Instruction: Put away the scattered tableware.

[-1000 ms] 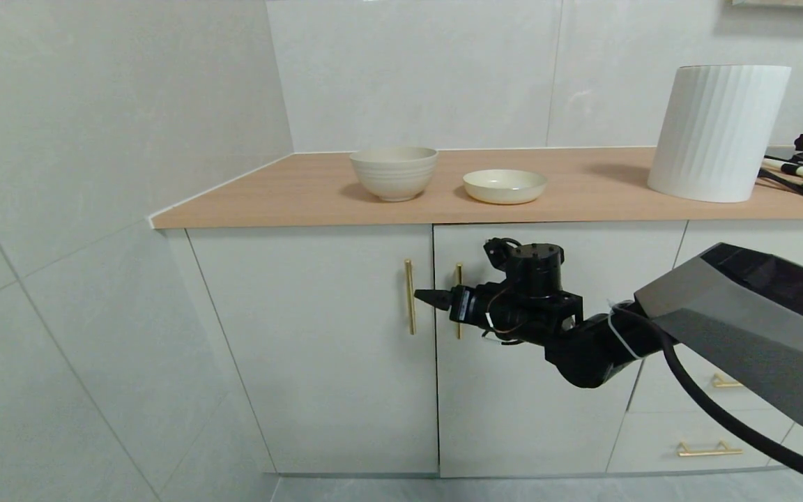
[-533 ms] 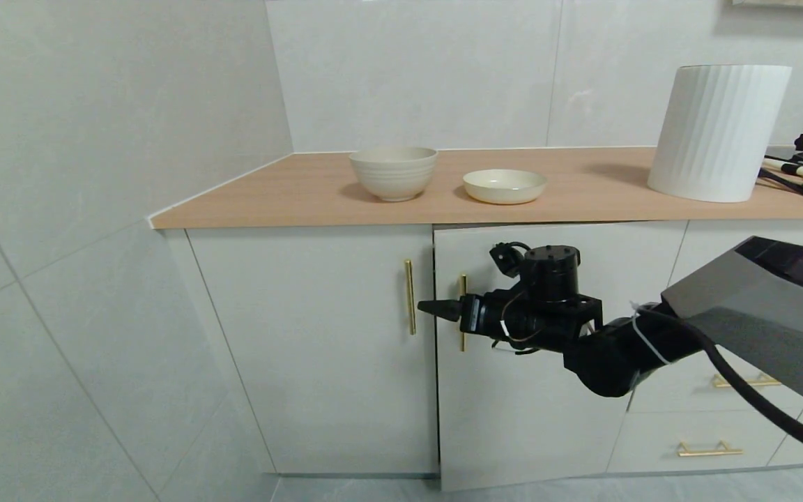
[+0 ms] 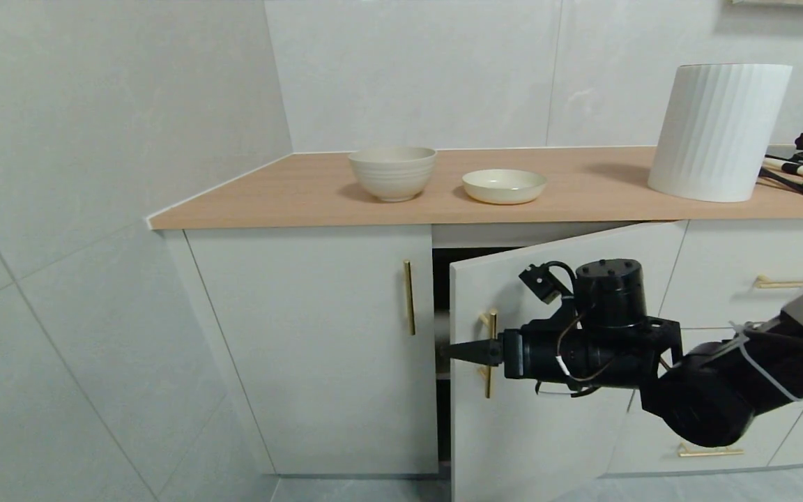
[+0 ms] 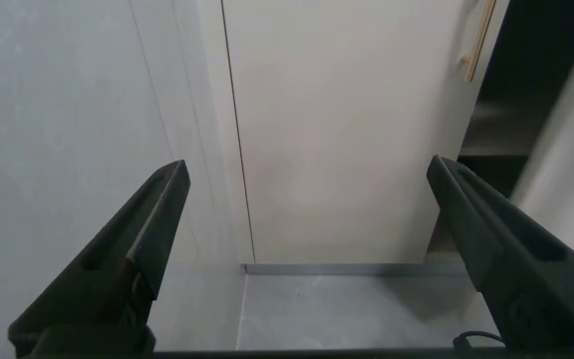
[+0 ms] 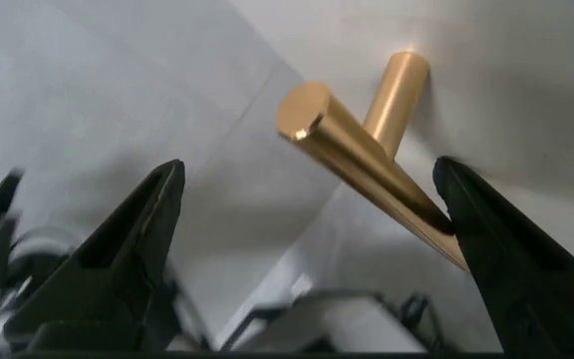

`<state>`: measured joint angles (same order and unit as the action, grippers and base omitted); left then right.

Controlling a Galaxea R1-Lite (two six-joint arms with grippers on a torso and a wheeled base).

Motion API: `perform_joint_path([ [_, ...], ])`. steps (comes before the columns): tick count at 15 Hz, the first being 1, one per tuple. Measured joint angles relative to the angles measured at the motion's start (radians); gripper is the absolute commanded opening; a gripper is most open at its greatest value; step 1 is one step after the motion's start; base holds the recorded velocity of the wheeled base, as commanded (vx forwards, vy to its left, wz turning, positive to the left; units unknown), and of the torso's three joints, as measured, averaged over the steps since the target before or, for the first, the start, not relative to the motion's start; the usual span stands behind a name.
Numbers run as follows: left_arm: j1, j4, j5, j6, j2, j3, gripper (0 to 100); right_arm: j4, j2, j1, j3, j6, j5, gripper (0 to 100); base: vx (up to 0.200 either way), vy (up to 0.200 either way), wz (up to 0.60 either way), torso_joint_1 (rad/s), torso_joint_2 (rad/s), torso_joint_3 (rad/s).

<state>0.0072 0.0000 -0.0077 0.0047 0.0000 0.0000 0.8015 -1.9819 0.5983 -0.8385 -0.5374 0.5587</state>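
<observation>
Ribbed cream bowl upright on the wooden countertop, toward its left end. Shallow cream dish on the same countertop, nearer its middle and close to its front edge, apart from the bowl. Both free-standing.

Under the countertop, directly below the dish: right-hand cabinet door swung outward, with a dark opening between its free edge and the shut left-hand door. Slim brass handle upright near the open door's free edge. Level with the middle of that handle, well below the countertop's front edge: right gripper, pointing toward the countertop's left end. In the right wrist view: fingers spread wide, the handle's bar slanting through the gap and reaching the inner face of one finger; not squeezed from both sides, actual contact hard to judge.

In front of the cabinets under the countertop's left half: left gripper, fingers likewise set wide, aimed at the left-hand door, the grey floor and the pale tiled wall.

Farther along the countertop, toward its right end: tall white ribbed cylinder, upright. Beyond it, at the countertop's far right edge: a few pens and small tools lying flat. Under the countertop's right end: drawer fronts with brass pulls. Just across the opening, upright on the left-hand door: a twin handle.
</observation>
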Motion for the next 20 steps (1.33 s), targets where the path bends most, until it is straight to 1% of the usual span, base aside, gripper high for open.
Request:
perform_joint_path([
  [3,0.0,0.0,0.0,0.0,0.0,0.0,100,0.021,0.072,0.019,0.113,0.037,0.017,100,0.0,0.0,0.0,0.0,0.0,0.0],
  [5,0.0,0.0,0.0,0.0,0.0,0.0,100,0.046,0.102,0.029,0.164,0.046,0.019,100,0.0,0.0,0.0,0.0,0.0,0.0],
  [8,0.0,0.0,0.0,0.003,0.0,0.0,100,0.159,0.121,0.041,0.257,0.046,0.021,100,0.0,0.0,0.0,0.0,0.0,0.0],
  [10,0.0,0.0,0.0,0.005,0.0,0.0,100,0.177,0.127,0.045,0.283,0.046,0.022,100,0.0,0.0,0.0,0.0,0.0,0.0],
  [14,0.0,-0.004,0.0,0.001,0.0,0.0,100,0.176,0.13,0.047,0.293,0.045,0.029,100,0.0,0.0,0.0,0.0,0.0,0.0],
  [15,0.0,-0.019,-0.002,-0.002,0.0,-0.009,100,0.175,0.131,0.047,0.294,0.044,0.03,100,0.0,0.0,0.0,0.0,0.0,0.0],
  [16,0.0,-0.017,-0.013,-0.008,0.0,-0.038,100,0.175,0.133,0.048,0.297,0.044,0.031,100,0.0,0.0,0.0,0.0,0.0,0.0],
  [17,-0.003,0.02,-0.039,-0.013,0.007,-0.092,100,0.175,0.136,0.05,0.3,0.044,0.03,100,0.0,0.0,0.0,0.0,0.0,0.0],
  [18,-0.007,0.08,-0.082,-0.016,0.025,-0.165,100,0.174,0.138,0.051,0.302,0.044,0.031,100,0.0,0.0,0.0,0.0,0.0,0.0],
  [19,-0.013,0.15,-0.154,-0.02,0.061,-0.249,100,0.174,0.138,0.051,0.303,0.044,0.031,100,0.0,0.0,0.0,0.0,0.0,0.0],
  [20,-0.016,0.207,-0.238,-0.025,0.112,-0.326,100,0.174,0.138,0.051,0.304,0.044,0.031,100,0.0,0.0,0.0,0.0,0.0,0.0],
])
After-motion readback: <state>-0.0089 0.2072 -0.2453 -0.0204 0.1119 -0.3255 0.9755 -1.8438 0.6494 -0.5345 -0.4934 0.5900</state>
